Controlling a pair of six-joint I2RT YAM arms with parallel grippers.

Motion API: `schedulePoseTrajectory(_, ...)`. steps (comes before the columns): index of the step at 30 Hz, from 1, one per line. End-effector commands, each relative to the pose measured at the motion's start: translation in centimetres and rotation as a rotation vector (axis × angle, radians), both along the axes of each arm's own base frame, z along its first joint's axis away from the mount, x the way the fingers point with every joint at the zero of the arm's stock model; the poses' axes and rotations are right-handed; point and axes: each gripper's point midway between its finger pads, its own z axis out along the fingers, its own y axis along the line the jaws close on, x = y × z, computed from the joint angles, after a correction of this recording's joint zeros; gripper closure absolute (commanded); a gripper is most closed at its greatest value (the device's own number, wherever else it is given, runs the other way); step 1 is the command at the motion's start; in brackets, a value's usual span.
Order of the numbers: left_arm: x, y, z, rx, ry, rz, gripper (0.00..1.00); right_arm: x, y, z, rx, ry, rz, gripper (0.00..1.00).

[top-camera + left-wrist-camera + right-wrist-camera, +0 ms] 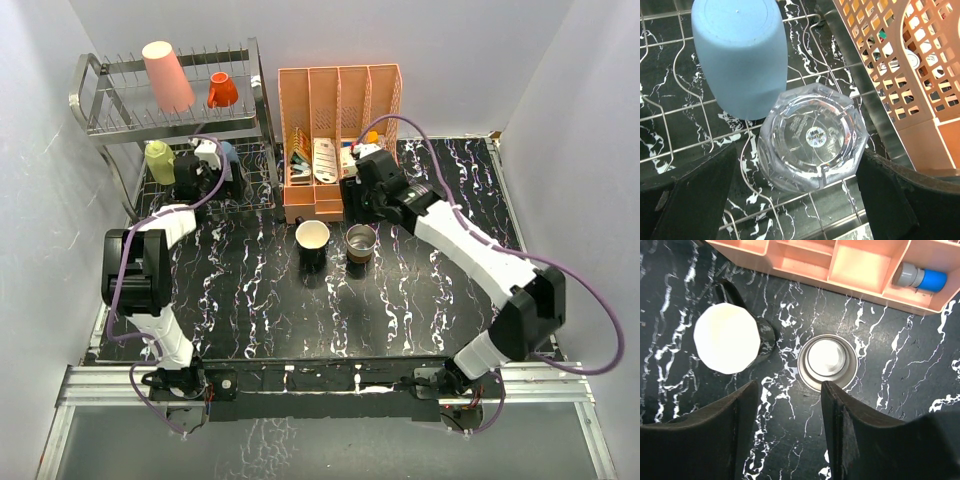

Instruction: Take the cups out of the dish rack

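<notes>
Hovering your wide-open, empty left gripper around the clear glass beside the blue cup, you'll want to pinch its likely slick, breakable walls across flat facets.

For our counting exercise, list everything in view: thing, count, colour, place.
Rack: one, silver, table's far left.
Tumbler: one, pink, rack's top tier, upside down.
Orange cup: one, orange, top tier, right of tumbler.
Yellow mug: one, pale yellow, lower tier.
Blue cup: one, blue, lower tier, upside down.
Glass: one, clear, lower tier, beside blue cup.
Black mug: one, black, cream inside, on table.
Metal cup: one, silver, right of black mug.
Organizer: one, peach, right of rack.
Table: one, black marbled.
Left gripper: one, black, open, flanking glass.
Right gripper: one, black, open, above table near metal cup.
</notes>
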Motion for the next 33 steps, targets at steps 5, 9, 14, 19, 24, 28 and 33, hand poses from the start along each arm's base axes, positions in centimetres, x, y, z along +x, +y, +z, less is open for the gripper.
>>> schedulePoseTrajectory(5,2.7,-1.5,3.4,-0.012,-0.111,-0.064,0.09,-1.5,0.2,2.8,0.124,-0.069,-0.011,0.43)
schedulePoseTrajectory(9,2.8,-2.1,3.4,-0.022,-0.112,-0.096,0.14,-2.0,0.4,2.9,0.152,-0.065,-0.008,0.43)
schedulePoseTrajectory(14,3.1,-2.7,2.9,-0.029,-0.098,-0.112,0.20,-2.4,0.7,3.0,0.169,-0.060,-0.006,0.44)
schedulePoseTrajectory(19,3.7,-2.6,2.3,-0.047,-0.082,-0.094,0.29,-3.0,0.9,3.6,0.193,-0.062,0.000,0.46)
schedulePoseTrajectory(24,3.1,-2.7,2.7,-0.054,-0.082,-0.095,0.55,-3.4,0.7,3.9,0.209,-0.066,-0.004,0.48)
schedulePoseTrajectory(28,1.6,-2.8,3.7,-0.051,-0.081,-0.111,0.73,-3.6,0.9,4.5,0.238,-0.073,-0.002,0.48)
schedulePoseTrajectory(33,-1.3,-2.6,6.1,-0.051,-0.092,-0.113,0.88,-3.7,1.5,5.5,0.287,-0.082,0.002,0.47)
